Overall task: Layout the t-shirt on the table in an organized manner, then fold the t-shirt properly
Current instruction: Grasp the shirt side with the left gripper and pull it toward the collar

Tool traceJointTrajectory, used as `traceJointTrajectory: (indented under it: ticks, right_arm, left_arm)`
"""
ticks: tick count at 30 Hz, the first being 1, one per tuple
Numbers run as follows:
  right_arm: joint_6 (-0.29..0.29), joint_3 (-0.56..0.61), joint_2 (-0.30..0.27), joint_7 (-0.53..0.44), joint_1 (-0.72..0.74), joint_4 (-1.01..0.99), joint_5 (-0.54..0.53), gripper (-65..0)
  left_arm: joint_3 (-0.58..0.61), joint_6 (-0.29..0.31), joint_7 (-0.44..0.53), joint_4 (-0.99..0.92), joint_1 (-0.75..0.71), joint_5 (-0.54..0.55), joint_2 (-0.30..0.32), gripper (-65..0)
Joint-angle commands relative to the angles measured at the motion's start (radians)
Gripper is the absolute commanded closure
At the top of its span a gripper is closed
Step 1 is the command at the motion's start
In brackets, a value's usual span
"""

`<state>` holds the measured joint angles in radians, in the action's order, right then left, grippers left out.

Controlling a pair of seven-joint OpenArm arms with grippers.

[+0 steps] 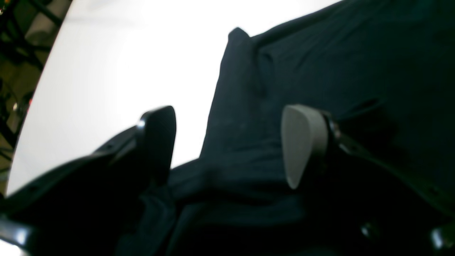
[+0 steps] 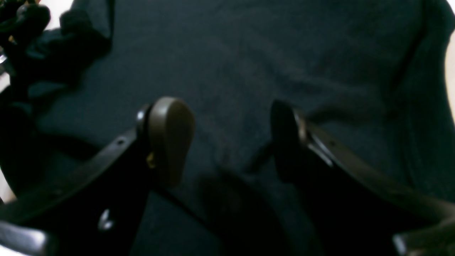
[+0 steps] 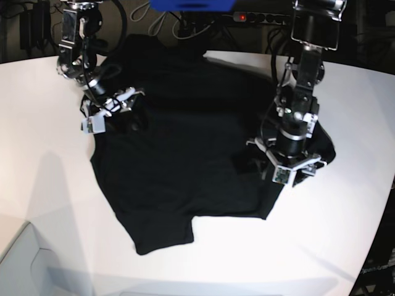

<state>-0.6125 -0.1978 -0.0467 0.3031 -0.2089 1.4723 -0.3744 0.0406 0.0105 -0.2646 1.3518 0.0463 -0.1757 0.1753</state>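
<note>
left pincer (image 1: 227,142): spread wide, nothing between the pads – hanging just over a rumpled shirt edge
right pincer (image 2: 227,138): released too, empty, above flat cloth
t-shirt (image 3: 179,148): black, spread mostly flat mid-counter
counter (image 3: 49,185): white, bare all around the shirt

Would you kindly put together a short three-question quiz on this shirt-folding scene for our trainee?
1. True or false: the black cloth t-shirt lies neatly folded into a rectangle.
2. The left gripper has its jaws: A) apart with nothing between them, B) clamped on cloth, C) holding a label.
3. Fill in: both grippers, including the right gripper, hover over the ____.

Key: 1. False, it lies spread and rumpled on the plain white table. 2. A. 3. T-shirt.
</note>
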Motion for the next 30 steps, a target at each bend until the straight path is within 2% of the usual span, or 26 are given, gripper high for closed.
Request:
traceJointTrajectory:
  ticks: [1, 6, 9, 16, 19, 24, 28, 30]
  right_arm:
    - [-0.01, -0.002, -0.005, -0.025, 0.009, 0.017, -0.016, -37.7]
    - [-0.01, -0.002, -0.005, -0.025, 0.009, 0.017, -0.016, -37.7]
    - [-0.01, -0.002, -0.005, -0.025, 0.01, 0.017, -0.016, -37.7]
    - [-0.01, -0.001, -0.009, -0.025, 0.03, -0.008, -0.016, -37.7]
    - [-0.013, -0.001, -0.008, -0.025, 0.047, -0.023, -0.016, -37.7]
    - [-0.014, -0.001, -0.005, -0.025, 0.052, -0.06, -0.016, -37.7]
    - [-0.014, 0.021, -0.006, -0.025, 0.052, -0.06, -0.016, -37.7]
    - [-0.014, 0.042, -0.009, -0.028, 0.052, -0.06, -0.016, -37.7]
  left_arm:
    - [-0.012, -0.013, 0.014, 0.001, 0.017, -0.005, 0.01, -45.0]
    - [-0.002, -0.011, 0.011, -0.011, -0.018, -0.006, 0.016, -44.9]
    - [0.0, -0.01, -0.006, 0.019, -0.075, -0.006, 0.048, -44.8]
    - [0.048, -0.01, -0.305, 0.282, -0.216, 0.003, 0.135, -44.8]
    - [0.043, -0.01, -0.353, 0.372, -0.248, 0.003, 0.148, -44.8]
    - [0.043, -0.011, -0.351, 0.495, -0.265, 0.003, 0.135, -44.8]
    - [0.043, -0.011, -0.351, 0.479, -0.165, 0.005, 0.056, -44.8]
    - [0.043, -0.011, -0.351, 0.4, -0.104, 0.005, 0.011, -44.8]
